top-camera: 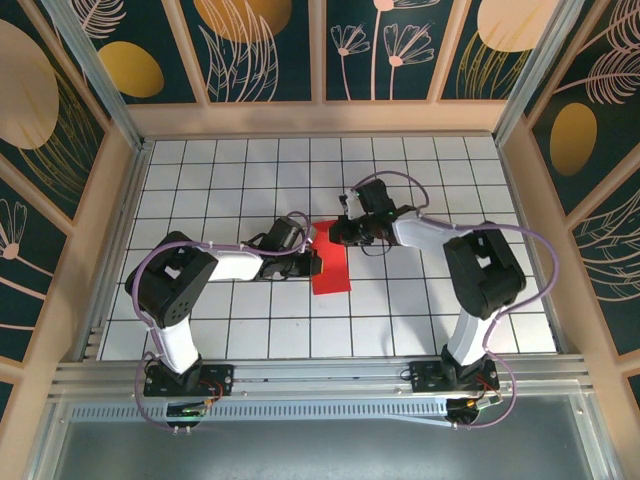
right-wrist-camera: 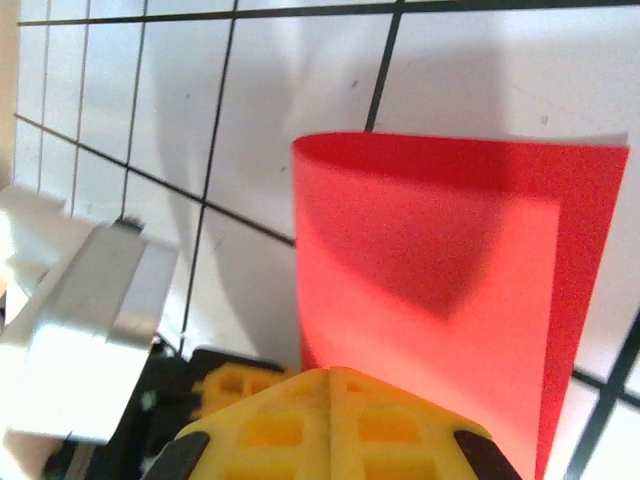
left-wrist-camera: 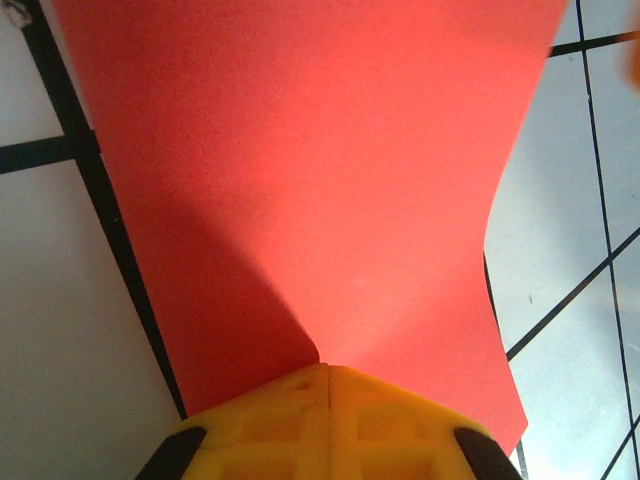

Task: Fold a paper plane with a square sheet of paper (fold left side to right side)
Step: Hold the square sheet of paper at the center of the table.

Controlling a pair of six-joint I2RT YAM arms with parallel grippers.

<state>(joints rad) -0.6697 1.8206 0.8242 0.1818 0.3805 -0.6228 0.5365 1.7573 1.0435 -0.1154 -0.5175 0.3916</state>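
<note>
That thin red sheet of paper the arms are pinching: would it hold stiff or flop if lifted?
Probably floppy: the thin red sheet of paper curls over in a soft bend with a wavy edge. Likely very light, so a push may slide it on the smooth white gridded table.

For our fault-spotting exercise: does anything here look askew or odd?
The square sheet of paper is doubled over but uncreased: its bend is a rounded loop, and one edge bows in the left wrist view. The left claw and the right claw are shut on it.
</note>
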